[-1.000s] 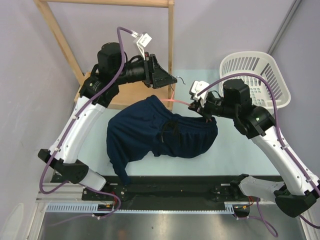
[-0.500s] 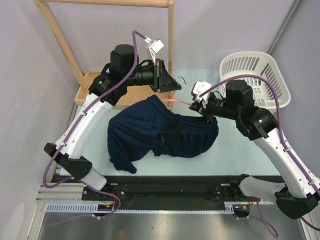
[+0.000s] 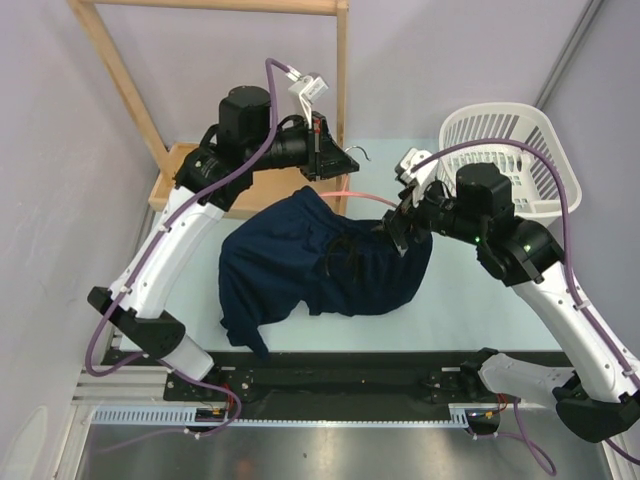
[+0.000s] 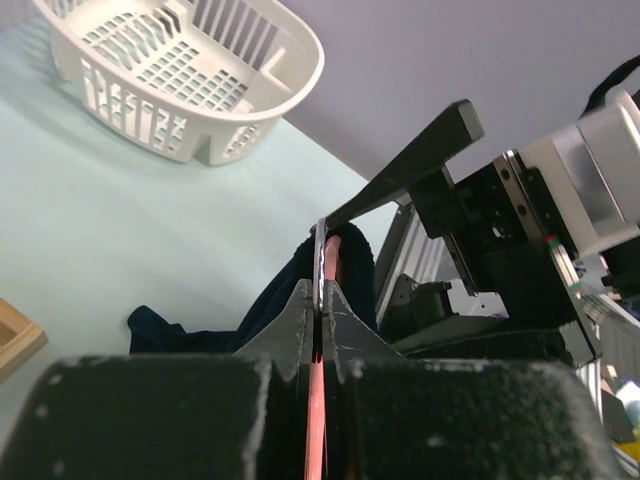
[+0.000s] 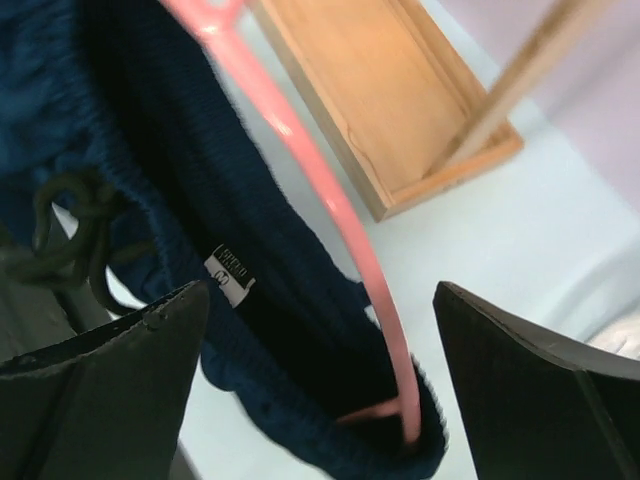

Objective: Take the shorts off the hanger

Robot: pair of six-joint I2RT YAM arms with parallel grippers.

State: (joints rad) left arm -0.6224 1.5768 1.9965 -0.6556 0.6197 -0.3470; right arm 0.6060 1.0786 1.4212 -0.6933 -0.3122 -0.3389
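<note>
The dark navy shorts (image 3: 310, 265) hang bunched above the table, their waistband still round the thin pink hanger (image 3: 357, 192). My left gripper (image 3: 343, 165) is shut on the hanger's neck just under the metal hook (image 4: 320, 250); in the left wrist view the fingers (image 4: 297, 310) pinch the pink stem (image 4: 317, 400). My right gripper (image 3: 397, 230) hangs open over the waistband's right end. In the right wrist view the hanger arm (image 5: 330, 200) and the shorts (image 5: 250, 330) show between its spread jaws, touching neither; a white size label (image 5: 229, 274) shows inside the waistband.
A white slatted basket (image 3: 545, 125) stands at the back right. The light wooden rack frame (image 3: 341, 70) rises at the back left, its wooden base (image 3: 170, 170) lying under my left arm. Pale table surface (image 3: 470, 300) shows in front of the shorts.
My left gripper has closed on the hanger near its hook. My right gripper has opened, let go and drawn slightly right. The shorts have sagged a little lower.
</note>
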